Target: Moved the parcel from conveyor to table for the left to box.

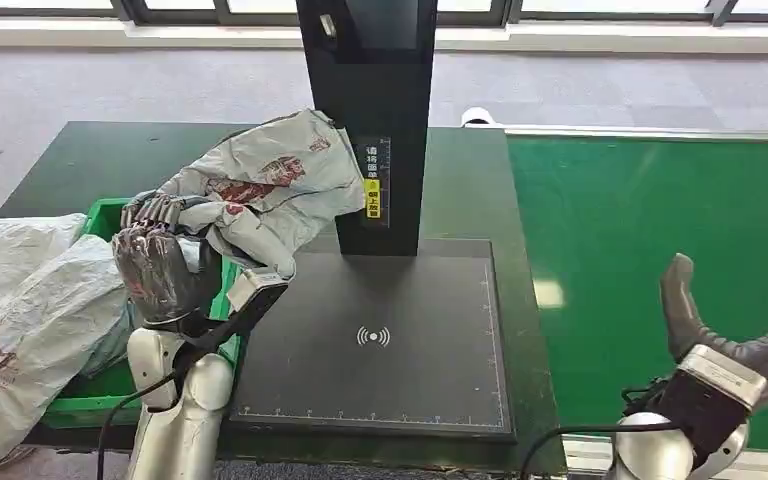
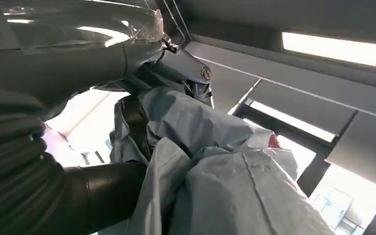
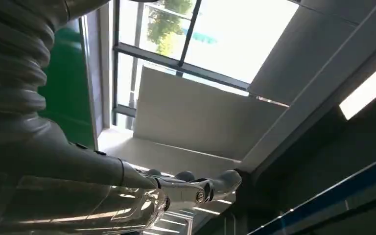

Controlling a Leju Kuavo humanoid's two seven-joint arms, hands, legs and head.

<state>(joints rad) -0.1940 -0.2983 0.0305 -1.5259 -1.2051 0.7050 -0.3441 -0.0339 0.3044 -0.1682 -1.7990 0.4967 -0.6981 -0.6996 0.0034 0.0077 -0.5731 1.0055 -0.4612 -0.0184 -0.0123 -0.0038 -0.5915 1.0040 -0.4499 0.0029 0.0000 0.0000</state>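
Grey parcel (image 1: 260,190) in raised left hand (image 1: 160,262) above table (image 1: 90,160).

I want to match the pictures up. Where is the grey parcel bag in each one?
Head view: the parcel is left of middle, held up by the left robot hand.
Left wrist view: it takes up the middle and lower part.
Right wrist view: not in it.
Shared landmark: the left robot hand gripping it.

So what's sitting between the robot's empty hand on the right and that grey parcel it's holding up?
In the head view, between the right hand and the parcel lie a strip of green conveyor belt, the dark scanner pad and its black post.
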